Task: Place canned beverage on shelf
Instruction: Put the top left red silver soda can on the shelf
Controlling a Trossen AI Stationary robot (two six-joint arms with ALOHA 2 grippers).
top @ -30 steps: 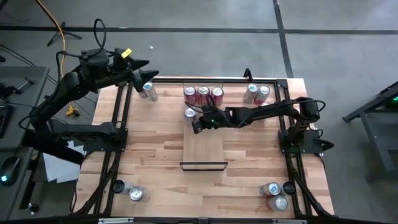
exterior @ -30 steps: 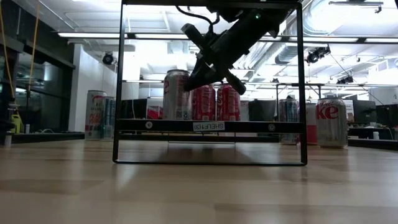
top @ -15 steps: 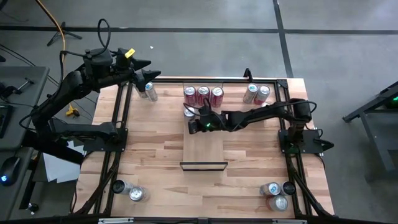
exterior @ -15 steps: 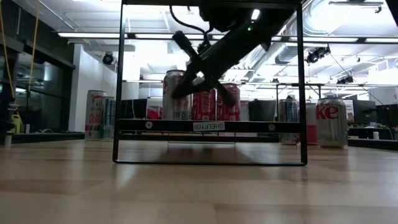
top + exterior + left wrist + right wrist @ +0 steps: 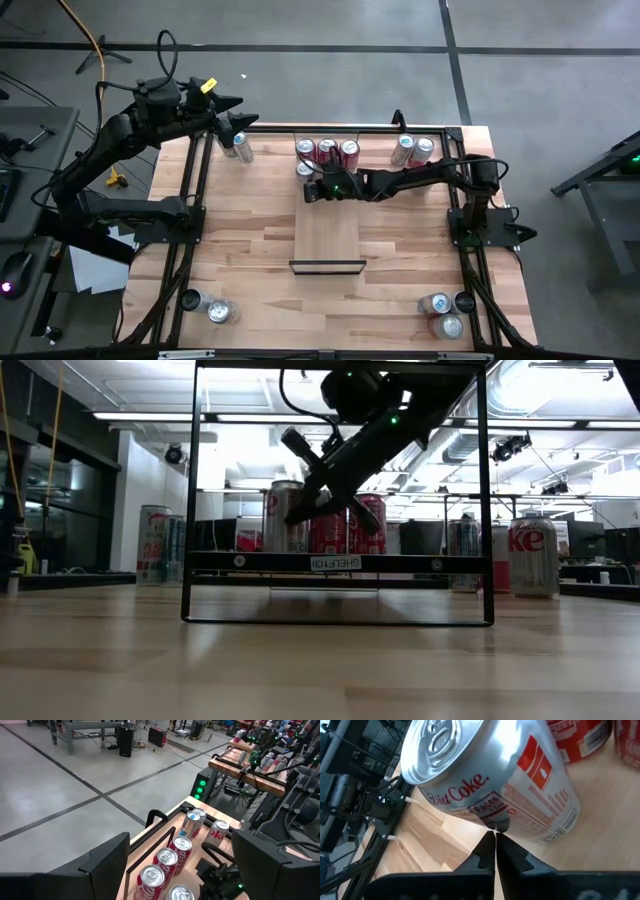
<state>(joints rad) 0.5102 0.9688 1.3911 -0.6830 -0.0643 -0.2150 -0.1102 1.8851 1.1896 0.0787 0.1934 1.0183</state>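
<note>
A silver Diet Coke can [image 5: 490,780] is standing upright at the far end of the shelf [image 5: 328,235], just in front of a row of three red cans [image 5: 327,149], its pull-tab top showing closed. In the low view the silver can [image 5: 283,518] is sitting on the shelf's raised board at the left of the red ones. The shelf is standing along the middle of the table, a long light-wood panel with a dark strip at its near short end, its surface bare apart from the cans.

Probably a robotics lab or workshop: taped concrete floor [image 5: 330,25], exposed ceiling ducts [image 5: 525,390], other equipment benches [image 5: 250,767].
</note>
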